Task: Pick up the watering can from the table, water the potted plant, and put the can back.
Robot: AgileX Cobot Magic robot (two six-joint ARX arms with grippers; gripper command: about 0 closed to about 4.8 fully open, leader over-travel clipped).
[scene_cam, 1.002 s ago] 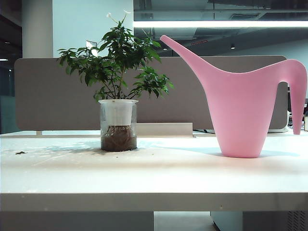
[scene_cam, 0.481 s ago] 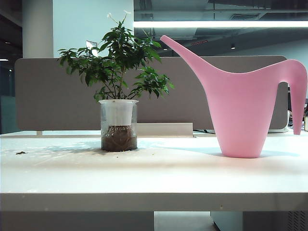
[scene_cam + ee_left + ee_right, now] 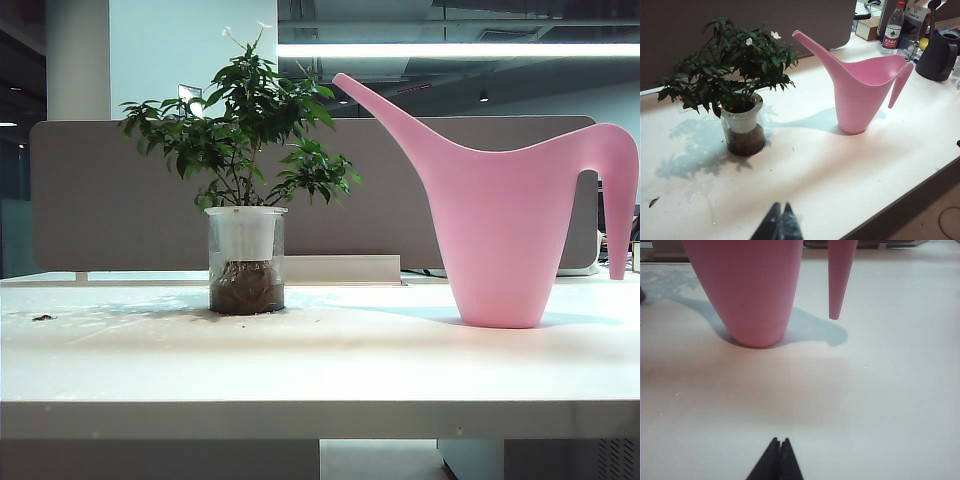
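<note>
From the exterior view, the pink watering can point(image 3: 505, 220) stands upright on the white tabletop point(image 3: 320, 370), well apart from the potted plant point(image 3: 245, 190), with neither arm in sight, so picking up, watering and returning all look undone. The left wrist view shows the left claw point(image 3: 781, 220) clenched and empty above the tabletop's near edge, plant and can beyond. In the right wrist view the right claw point(image 3: 778, 455) is likewise clenched, holding nothing, low over the tabletop near the can's base and drooping handle point(image 3: 840, 275).

Pink watering can point(image 3: 860, 97) beside potted plant point(image 3: 737, 100)

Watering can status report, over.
Left gripper shut, above table. Right gripper shut, short of watering can, empty. Can upright, untouched. Potted plant apart. Path clear.
</note>
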